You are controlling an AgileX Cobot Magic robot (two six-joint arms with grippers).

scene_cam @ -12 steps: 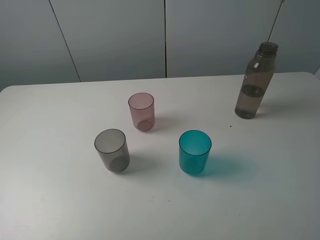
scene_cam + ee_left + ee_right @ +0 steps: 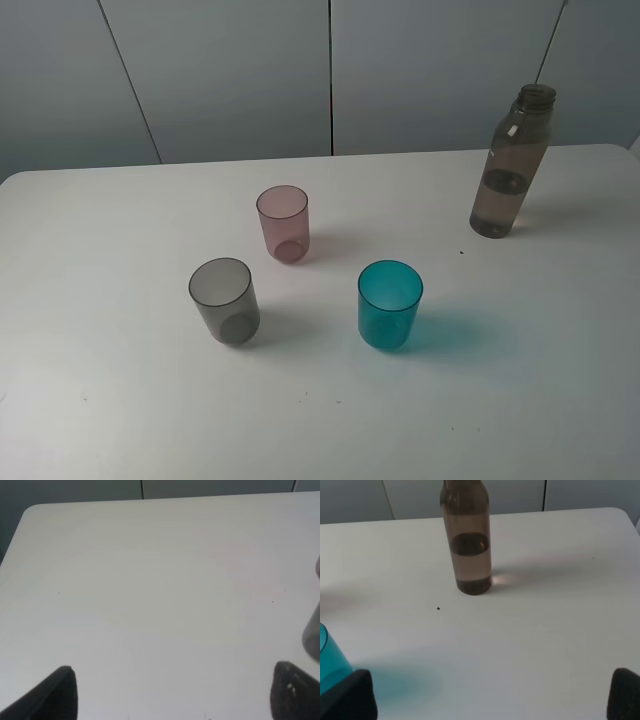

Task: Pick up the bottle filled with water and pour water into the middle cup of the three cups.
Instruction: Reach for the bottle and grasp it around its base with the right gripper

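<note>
Both claws gape wide, nothing held in either. Right claw point(image 2: 487, 697): jaws spread out to the frame edges, only bare bench point(image 2: 545, 640) between them. Left claw point(image 2: 175, 695): same, jaws far apart over bare bench.

Ahead of the right claw and well apart from it: bottle point(image 2: 467, 545), upright, neck open, water to about half height. Teal cup point(image 2: 330, 657) sits near one right-claw jaw; only part of its side shows in that view. Small dark speck point(image 2: 438, 608) on the bench between bottle and teal cup.

High view: bottle stands at the far right of the bench, near the back edge. Three cups, all upright and apart from each other, form a triangle around bench centre: pink cup point(image 2: 283, 222) furthest back, grey cup point(image 2: 224, 300) front left, teal cup front right. Pink cup is the middle one left-to-right, well apart from the bottle. All three look empty.

Left wrist view catches a blurred grey shape at its edge; can't tell what it is.
</note>
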